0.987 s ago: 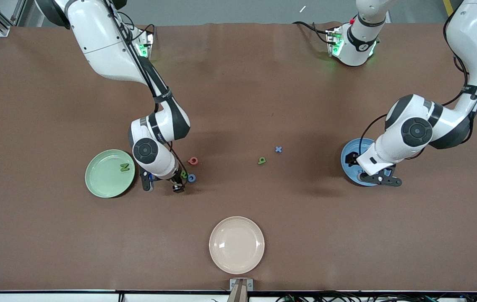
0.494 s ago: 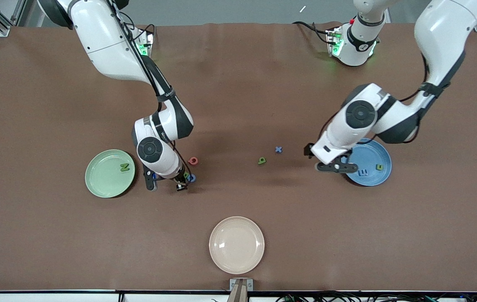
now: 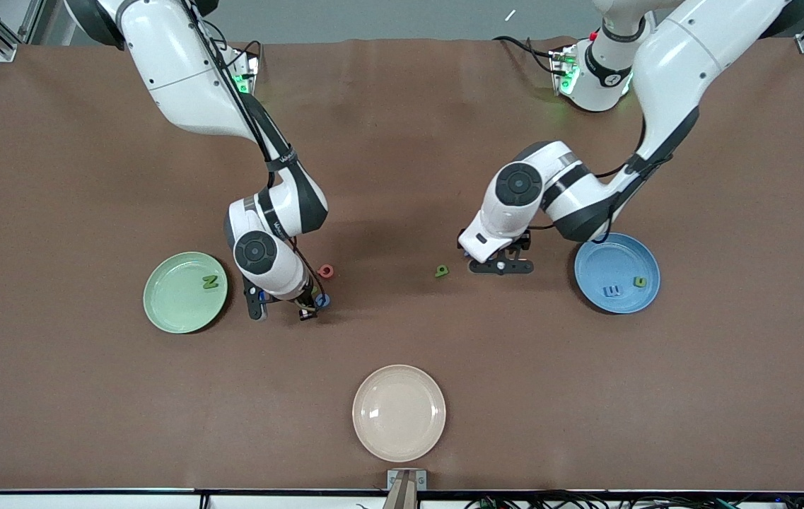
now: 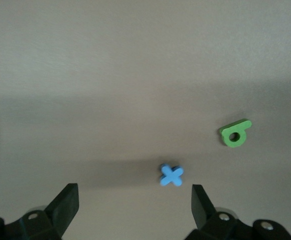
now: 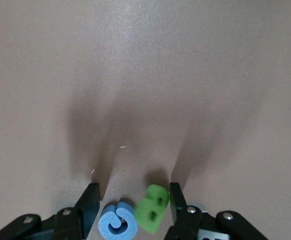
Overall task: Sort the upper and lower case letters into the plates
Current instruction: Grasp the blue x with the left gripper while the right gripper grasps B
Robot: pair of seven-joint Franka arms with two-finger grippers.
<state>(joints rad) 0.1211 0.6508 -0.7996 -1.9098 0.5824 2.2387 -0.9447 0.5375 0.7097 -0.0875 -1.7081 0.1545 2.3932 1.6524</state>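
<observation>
Starting at the right arm's end of the table: the right gripper [image 5: 131, 200] is down at the tabletop, just beside the pale green plate [image 3: 175, 304]. Its fingers [image 5: 90, 202] are pulled partway in and are closing around two foam letters side by side, a chunky green letter [image 5: 152, 214] tipped up on edge and a curled blue letter [image 5: 118, 226]. Together they fill the gap between the jaws. A red ring letter [image 3: 326, 271] lies near them, a bit farther from the front camera.

The left gripper [image 4: 133, 194] hangs low over the middle of the table with its jaws spread wide and nothing in them. A little blue x [image 4: 171, 175] sits flat on the table under the gap, not touched. A green loop letter [image 4: 235, 134] lies just beside it, toward the right arm's end.

The table [image 3: 515, 396] is covered edge to edge in a matte brown sheet, slightly rippled along the bases' edge. Past it there's grey floor and bits of aluminium framing at the corners.

The pale green plate is round, shallow and glossy, with a green N [image 3: 211, 282] in it. The blue plate [image 3: 614, 256], same shape, sits toward the left arm's end and holds a blue blocky letter [image 3: 612, 290] and a small olive letter [image 3: 639, 281]. A cream plate [image 3: 399, 431] sits nearest the front camera.
</observation>
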